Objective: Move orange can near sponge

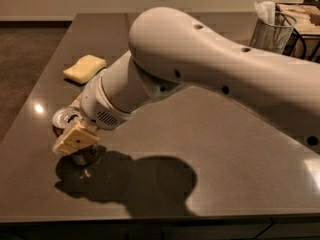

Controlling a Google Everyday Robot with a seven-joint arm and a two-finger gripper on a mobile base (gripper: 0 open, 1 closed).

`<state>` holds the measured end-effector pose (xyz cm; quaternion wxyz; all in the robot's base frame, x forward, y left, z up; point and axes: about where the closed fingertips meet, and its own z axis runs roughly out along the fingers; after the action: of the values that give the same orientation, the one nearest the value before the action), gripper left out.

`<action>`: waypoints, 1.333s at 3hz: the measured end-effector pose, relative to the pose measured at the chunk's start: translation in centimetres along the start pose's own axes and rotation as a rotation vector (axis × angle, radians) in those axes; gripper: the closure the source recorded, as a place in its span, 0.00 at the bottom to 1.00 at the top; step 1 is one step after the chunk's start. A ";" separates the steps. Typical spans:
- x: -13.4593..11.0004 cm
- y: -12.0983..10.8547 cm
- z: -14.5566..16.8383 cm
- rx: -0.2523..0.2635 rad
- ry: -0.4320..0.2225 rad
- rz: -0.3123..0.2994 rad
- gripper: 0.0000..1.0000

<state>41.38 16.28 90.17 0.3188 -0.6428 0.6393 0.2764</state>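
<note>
The orange can stands near the table's front left, its silver top showing and its brown-orange body mostly hidden. My gripper is at the can, with one cream-yellow finger across the can's near side and the other just showing behind it. The jaws are still closing around the can. The pale yellow sponge lies flat on the table farther back, a short way beyond the can. My large white arm reaches in from the right and covers the table's middle.
A wire mesh basket with white paper in it stands at the back right, next to a dark rack. The dark table has its front edge close below the can and its left edge just beside it. The arm's shadow lies in front.
</note>
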 end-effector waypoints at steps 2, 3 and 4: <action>-2.7 -3.4 -1.2 0.017 -0.035 0.035 0.87; -4.2 -7.6 -1.3 0.085 -0.036 0.060 1.00; -4.6 -12.0 -0.9 0.163 -0.016 0.084 1.00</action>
<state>53.18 18.30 94.92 0.3634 -0.5850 0.6836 0.2416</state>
